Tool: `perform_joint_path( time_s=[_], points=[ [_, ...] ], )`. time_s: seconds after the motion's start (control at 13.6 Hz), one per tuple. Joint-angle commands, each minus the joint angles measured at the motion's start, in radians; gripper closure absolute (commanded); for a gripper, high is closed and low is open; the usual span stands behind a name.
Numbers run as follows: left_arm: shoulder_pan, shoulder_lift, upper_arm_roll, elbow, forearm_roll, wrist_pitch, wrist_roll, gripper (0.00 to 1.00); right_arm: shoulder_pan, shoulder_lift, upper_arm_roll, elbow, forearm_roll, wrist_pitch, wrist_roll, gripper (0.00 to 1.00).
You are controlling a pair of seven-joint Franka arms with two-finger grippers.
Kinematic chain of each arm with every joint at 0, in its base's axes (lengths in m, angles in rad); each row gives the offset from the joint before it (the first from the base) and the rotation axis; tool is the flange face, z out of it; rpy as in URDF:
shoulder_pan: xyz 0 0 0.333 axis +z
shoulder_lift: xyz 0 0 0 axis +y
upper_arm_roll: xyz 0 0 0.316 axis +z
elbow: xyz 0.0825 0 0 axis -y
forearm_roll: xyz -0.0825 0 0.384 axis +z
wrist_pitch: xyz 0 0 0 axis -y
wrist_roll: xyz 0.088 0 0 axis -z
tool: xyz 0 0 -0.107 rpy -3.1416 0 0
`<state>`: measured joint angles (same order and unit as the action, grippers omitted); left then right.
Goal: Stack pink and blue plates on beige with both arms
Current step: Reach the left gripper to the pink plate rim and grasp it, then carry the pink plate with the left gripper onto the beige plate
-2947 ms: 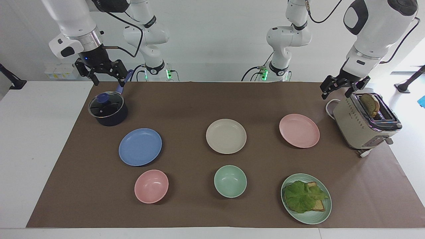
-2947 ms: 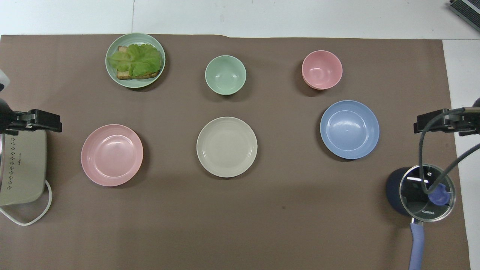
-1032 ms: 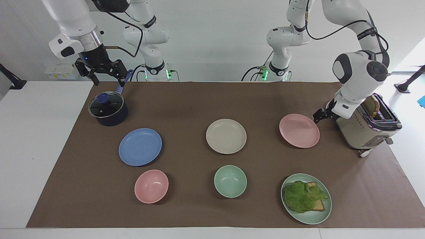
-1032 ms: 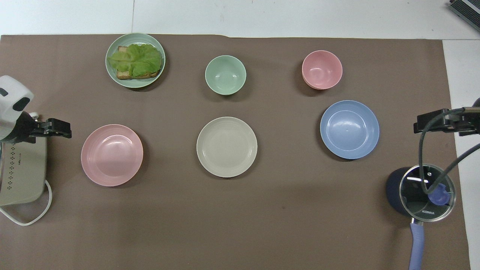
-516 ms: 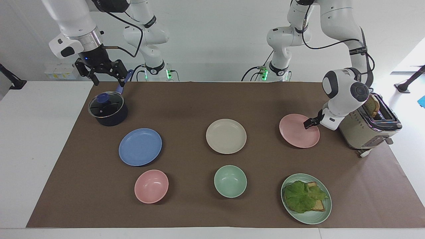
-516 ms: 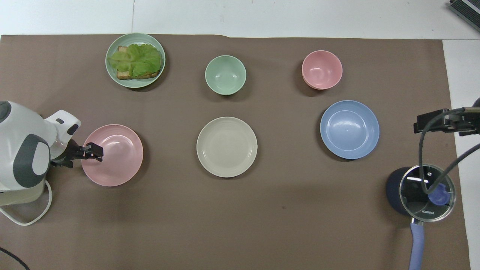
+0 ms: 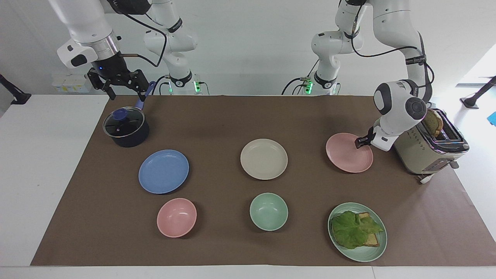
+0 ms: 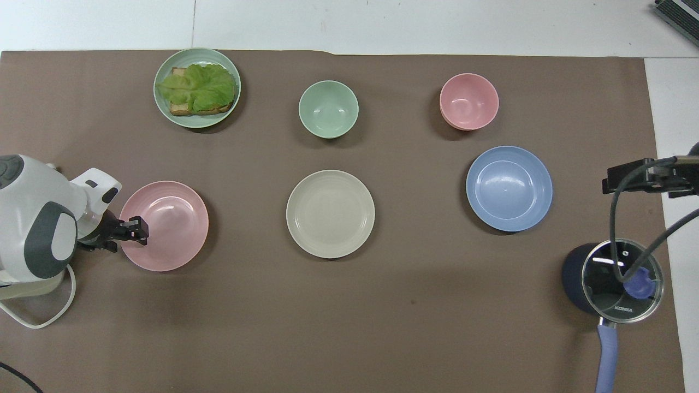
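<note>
Reaching in from the right side of the facing view, the left arm (image 7: pixel 399 104) (image 8: pixel 33 218) has its jaws low at the rim of the pink plate (image 7: pixel 347 157) (image 8: pixel 169 224), on the side next to the toaster (image 7: pixel 426 151). The overhead view shows the dark tips lying over that rim, at the left edge of the frame, but I cannot tell if they are pinching it or only touching. The plate lies flat on the worktop (image 7: pixel 232 116). The facing view shows bread sticking out of the toaster; in the overhead view the arm covers most of the toaster. The right arm (image 7: pixel 87 35) (image 8: pixel 650 176) waits in the upper left of the facing view, over the dark pot (image 7: pixel 126 128), and its jaws are apart. The overhead view shows them only as a dark bar at the right edge. The blue plate (image 7: pixel 163 171) (image 8: pixel 509 188) sits left of the middle in the facing view, and the beige plate (image 7: pixel 264 159) (image 8: pixel 330 213) sits in the middle of both frames with nothing on it. One second ago the left arm's jaws were off the pink plate, beside the toaster; now they are on its rim. The right arm and all three plates have not moved.
</note>
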<state>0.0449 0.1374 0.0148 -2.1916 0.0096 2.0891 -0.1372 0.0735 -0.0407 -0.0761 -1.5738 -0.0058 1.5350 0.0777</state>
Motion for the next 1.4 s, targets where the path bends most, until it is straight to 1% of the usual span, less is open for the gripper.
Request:
perform_joint_path(
  time_s=[0.0,0.22,0.44,0.66,0.81,0.88,1.11,1.18,1.33],
  points=[
    [0.007,-0.025,-0.004,-0.013,0.009,-0.011,-0.002,1.0,-0.001,0.002,-0.004,0.008,0.024,-0.01,-0.006,0.0],
    [0.009,-0.021,-0.004,0.004,0.009,-0.029,0.008,1.0,-0.001,0.002,-0.004,0.008,0.024,-0.01,-0.004,0.0],
    [0.007,-0.006,-0.004,0.078,0.006,-0.127,0.03,1.0,-0.001,0.002,-0.004,0.008,0.024,-0.01,-0.004,0.0],
    [0.007,-0.002,-0.004,0.234,-0.092,-0.315,0.042,1.0,-0.001,0.002,-0.004,0.008,0.024,-0.01,-0.003,0.0],
    [0.007,-0.012,-0.004,0.298,-0.151,-0.407,0.044,1.0,-0.001,0.002,-0.004,0.008,0.024,-0.01,-0.004,0.0],
    [0.004,-0.013,-0.007,0.318,-0.164,-0.431,0.042,1.0,-0.001,0.002,-0.004,0.006,0.024,-0.01,-0.004,0.0],
    [-0.025,-0.016,-0.035,0.322,-0.243,-0.426,0.028,1.0,-0.003,0.002,-0.004,0.006,0.024,-0.009,-0.004,0.0],
    [-0.042,-0.016,-0.053,0.322,-0.25,-0.422,0.016,1.0,-0.003,0.002,-0.004,0.006,0.024,-0.01,-0.006,0.0],
    [-0.103,-0.016,-0.068,0.32,-0.29,-0.384,-0.05,1.0,-0.004,0.002,-0.004,0.003,0.024,-0.007,-0.007,0.0]
  ],
)
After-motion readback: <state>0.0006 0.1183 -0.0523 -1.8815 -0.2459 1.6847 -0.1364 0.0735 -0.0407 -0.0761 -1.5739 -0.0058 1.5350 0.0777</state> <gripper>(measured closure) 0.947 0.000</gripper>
